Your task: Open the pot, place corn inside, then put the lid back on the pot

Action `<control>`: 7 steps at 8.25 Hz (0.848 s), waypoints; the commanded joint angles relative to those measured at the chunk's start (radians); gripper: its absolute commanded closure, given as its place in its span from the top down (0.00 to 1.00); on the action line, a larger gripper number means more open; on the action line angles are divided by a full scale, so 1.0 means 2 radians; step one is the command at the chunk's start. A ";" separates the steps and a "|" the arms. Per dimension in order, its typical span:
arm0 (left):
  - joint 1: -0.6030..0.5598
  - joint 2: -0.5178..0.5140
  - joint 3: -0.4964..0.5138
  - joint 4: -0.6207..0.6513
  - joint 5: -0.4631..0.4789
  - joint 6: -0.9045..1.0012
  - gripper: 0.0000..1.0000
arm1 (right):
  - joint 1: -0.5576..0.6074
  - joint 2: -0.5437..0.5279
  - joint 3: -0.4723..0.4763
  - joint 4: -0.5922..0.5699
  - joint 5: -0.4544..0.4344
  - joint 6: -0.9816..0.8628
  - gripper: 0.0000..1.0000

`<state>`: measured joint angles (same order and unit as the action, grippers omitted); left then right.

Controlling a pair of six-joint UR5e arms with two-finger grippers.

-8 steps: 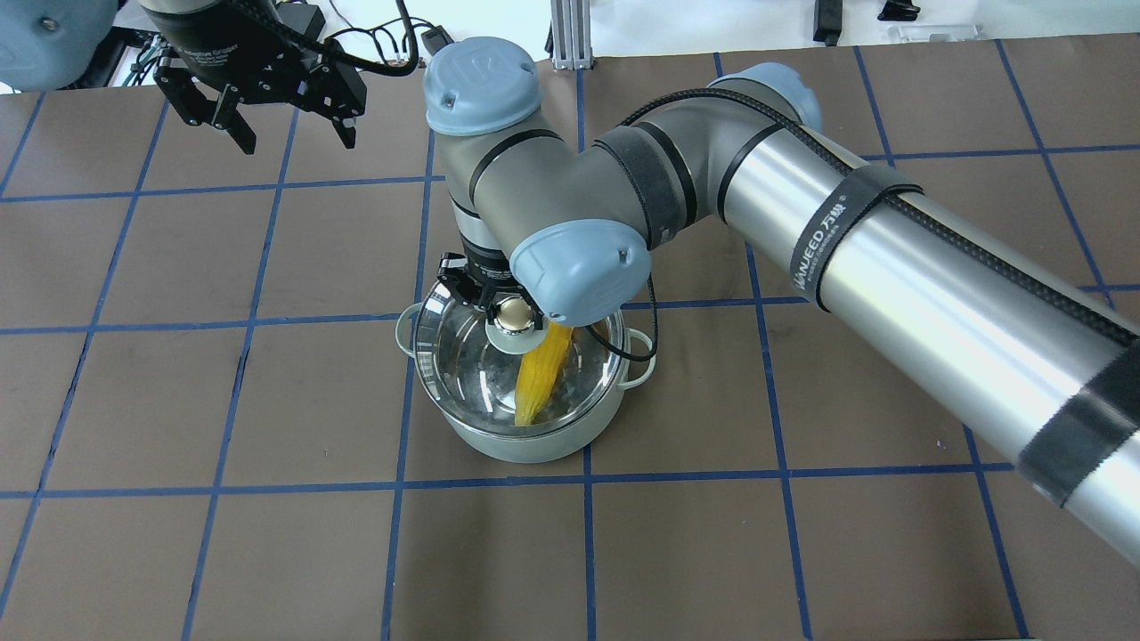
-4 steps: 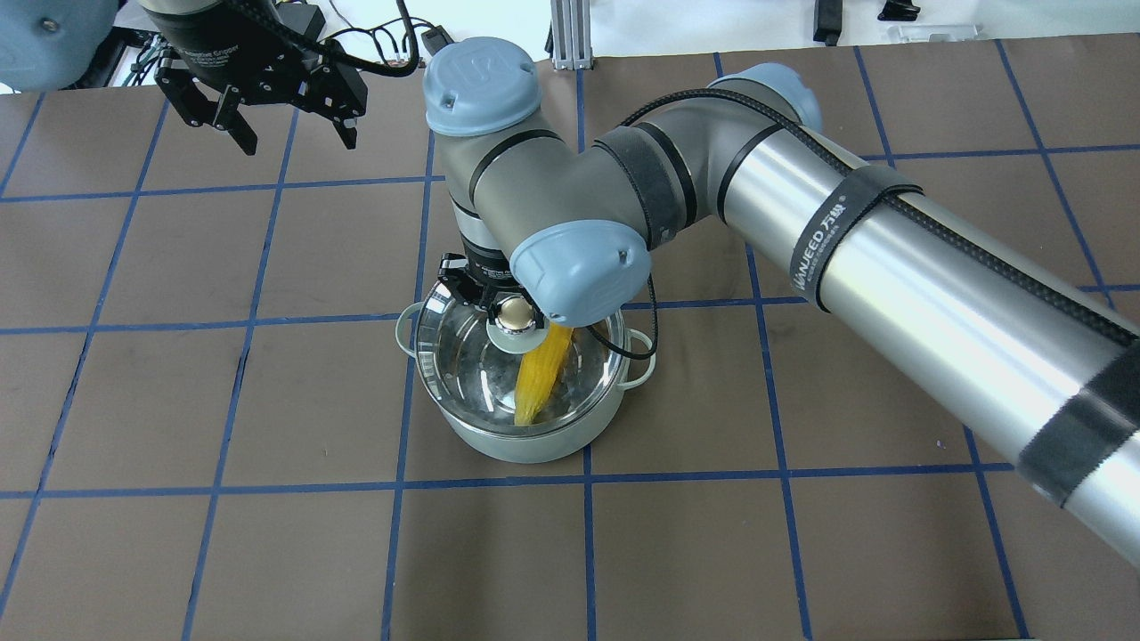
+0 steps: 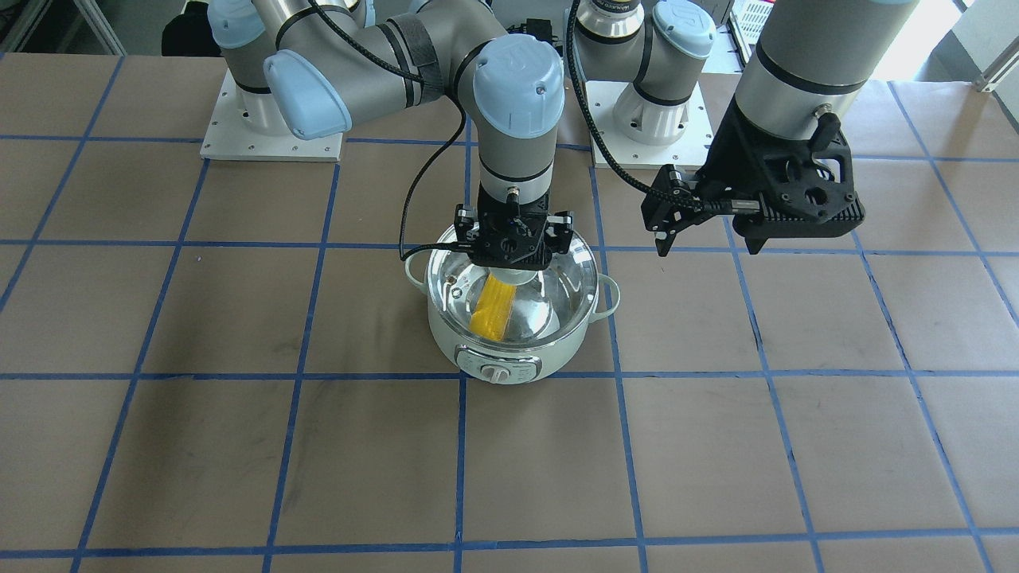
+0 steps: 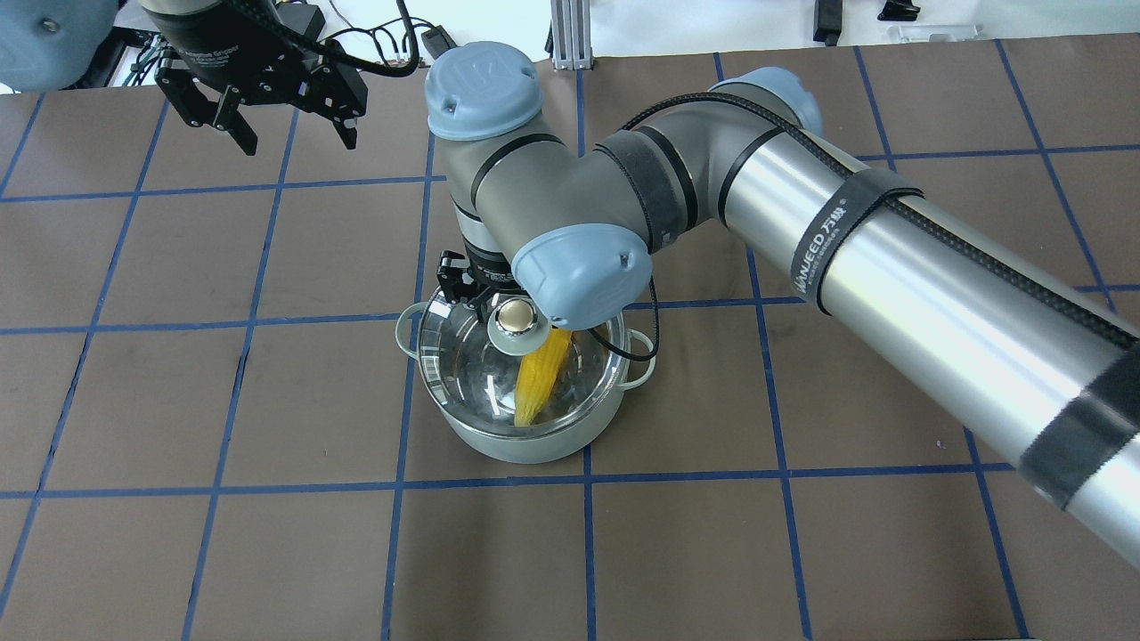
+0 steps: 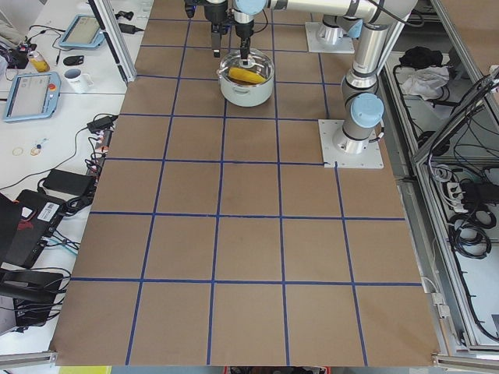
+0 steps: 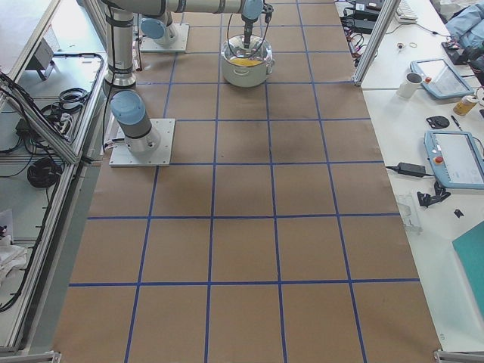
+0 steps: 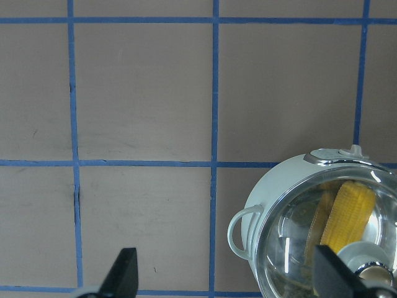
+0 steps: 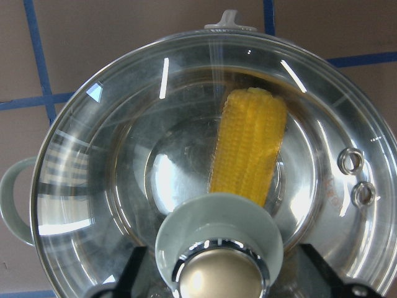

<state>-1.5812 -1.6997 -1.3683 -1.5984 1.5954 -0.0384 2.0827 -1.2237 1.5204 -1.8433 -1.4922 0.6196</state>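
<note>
Glass lid (image 8: 111,155) is sitting on the mint-green pot (image 4: 525,445) on the brown gridded tabletop (image 4: 267,552), and you can see the corn (image 8: 251,146) lying inside through the glass. Right pincer (image 3: 513,255) hangs right over the lid's knob (image 8: 217,239), fingers spread either side, not touching it. Left pincer (image 4: 296,133) is spread too, hovering well off to the side with nothing in it.

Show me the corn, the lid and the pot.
corn (image 8: 248,149), right wrist view, middle of the cob.
lid (image 4: 515,316), overhead view, its knob cap.
pot (image 3: 500,372), front-facing view, its control panel.
</note>
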 commanded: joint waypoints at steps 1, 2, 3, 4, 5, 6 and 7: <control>0.000 0.000 0.001 0.000 0.000 0.000 1.00 | -0.010 -0.023 -0.002 -0.002 -0.006 -0.022 1.00; 0.000 0.000 0.000 0.000 0.000 0.000 1.00 | -0.037 -0.054 -0.002 0.011 -0.009 -0.045 1.00; 0.000 0.000 0.001 0.000 0.000 0.000 1.00 | -0.075 -0.093 -0.002 0.048 -0.014 -0.069 1.00; 0.001 0.000 0.001 0.000 0.000 0.000 1.00 | -0.114 -0.131 -0.002 0.100 -0.014 -0.125 1.00; 0.001 0.000 0.001 0.000 0.001 0.000 1.00 | -0.152 -0.159 -0.003 0.137 -0.014 -0.161 1.00; 0.000 0.000 0.001 0.000 0.002 0.000 1.00 | -0.187 -0.182 -0.003 0.165 -0.025 -0.193 1.00; 0.000 0.000 0.001 0.000 0.002 0.000 1.00 | -0.218 -0.195 -0.003 0.184 -0.029 -0.213 1.00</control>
<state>-1.5808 -1.6996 -1.3668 -1.5984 1.5973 -0.0383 1.7725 -1.5390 1.5148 -1.5725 -1.5299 0.2968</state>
